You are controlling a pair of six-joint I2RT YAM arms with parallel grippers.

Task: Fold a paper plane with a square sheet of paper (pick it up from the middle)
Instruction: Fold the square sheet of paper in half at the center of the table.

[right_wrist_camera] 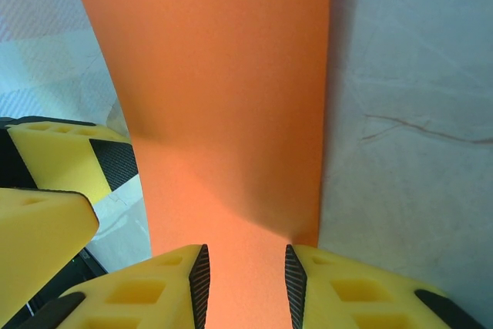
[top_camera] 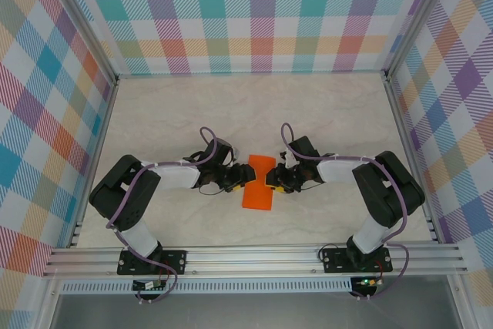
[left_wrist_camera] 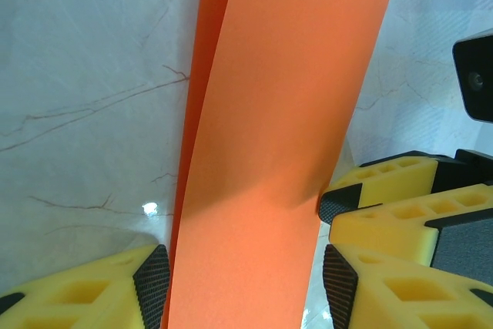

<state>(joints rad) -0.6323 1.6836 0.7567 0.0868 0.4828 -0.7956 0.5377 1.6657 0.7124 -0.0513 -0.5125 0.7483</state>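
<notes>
Down the middle of the pale marble counter (top_camera: 192, 113) lay the square sheet of paper (top_camera: 258, 190), bright orange and already folded into a long strip, with an arm reaching in from either side. The left gripper (top_camera: 240, 179) sat at the strip's left edge and the right gripper (top_camera: 275, 181) at its right edge, facing each other across the narrow waist of the paper. From the left wrist, the jaws stood parted about as wide as the strip, and the paper ran straight up between the black pads (left_wrist_camera: 154, 283). A sliver of counter showed beside the far pad, so nothing was clamped there. The other arm's yellow fingers (left_wrist_camera: 385, 179) touched the strip's right edge. From the right wrist, that gripper's jaws were narrow, with orange filling the gap between its pads (right_wrist_camera: 199, 275) and spreading wider beyond them. I couldn't tell whether they actually pinched the paper.
</notes>
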